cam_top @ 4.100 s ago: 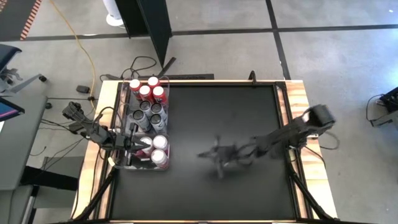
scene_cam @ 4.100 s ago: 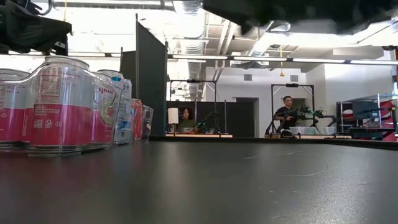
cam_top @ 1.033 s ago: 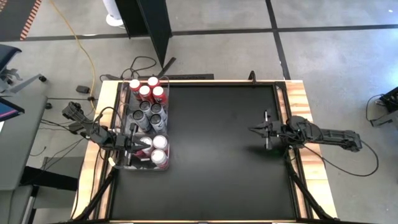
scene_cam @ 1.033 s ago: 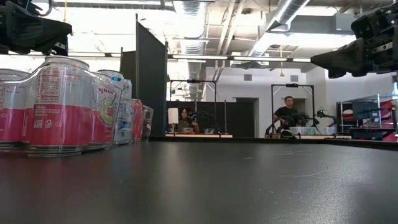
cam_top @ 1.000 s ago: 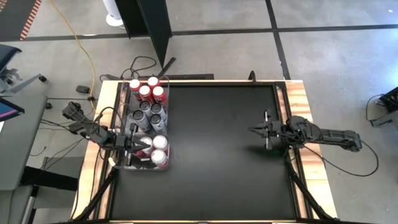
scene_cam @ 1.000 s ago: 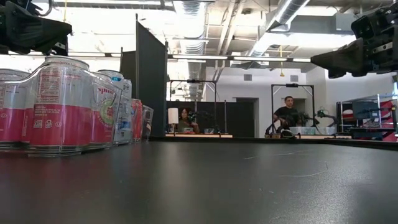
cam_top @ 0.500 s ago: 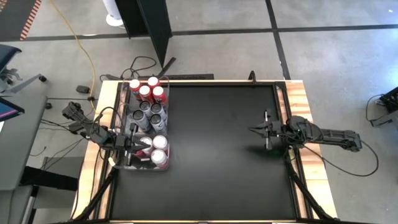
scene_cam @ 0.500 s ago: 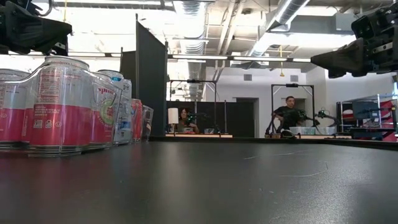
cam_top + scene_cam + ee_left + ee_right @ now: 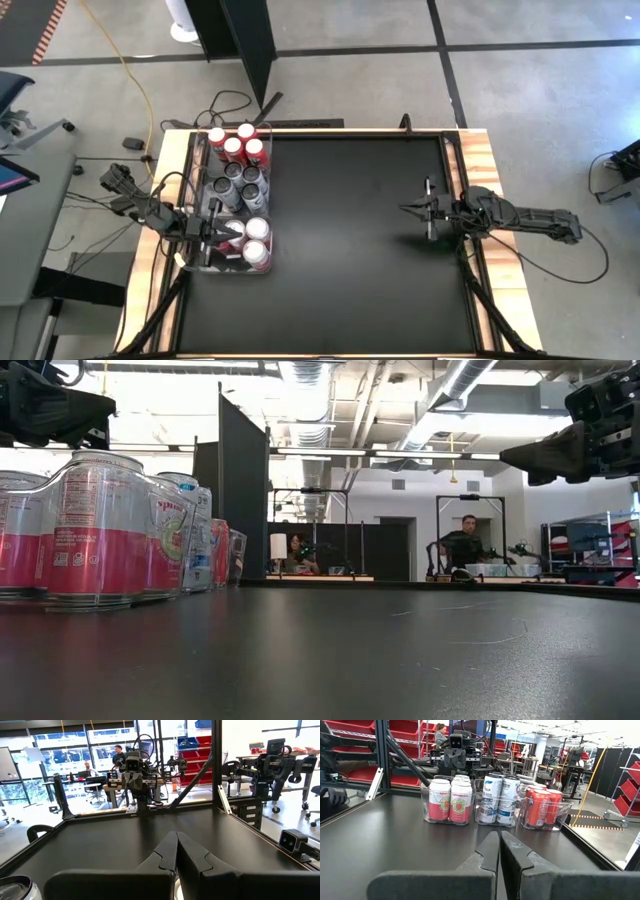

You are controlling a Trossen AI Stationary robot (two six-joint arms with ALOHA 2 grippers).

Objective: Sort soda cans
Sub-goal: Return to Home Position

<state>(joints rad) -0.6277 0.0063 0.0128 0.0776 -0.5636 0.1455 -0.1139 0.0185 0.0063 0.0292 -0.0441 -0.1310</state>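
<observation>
The soda cans stand upright in three clear tubs in a row along the table's left edge. Red cans (image 9: 237,143) are farthest, dark cans (image 9: 240,183) are in the middle, and white-and-red cans (image 9: 254,240) are nearest. The right wrist view shows the white-and-red cans (image 9: 450,800), the middle group (image 9: 500,799) and the red cans (image 9: 540,806). My left gripper (image 9: 228,232) (image 9: 176,840) is shut and hovers over the near tub, touching nothing that shows. My right gripper (image 9: 405,209) (image 9: 499,840) is shut, held level above the table's right side and pointing at the cans.
The black tabletop (image 9: 350,250) stretches bare between the tubs and my right gripper. The clear tub walls (image 9: 512,817) enclose the cans. In the low view the near cans (image 9: 100,525) fill the left. People sit at benches in the room beyond (image 9: 462,540).
About four seconds ago my right gripper was over the table's middle; it has drawn back toward the right edge. Within the last second neither arm nor any can has moved.
</observation>
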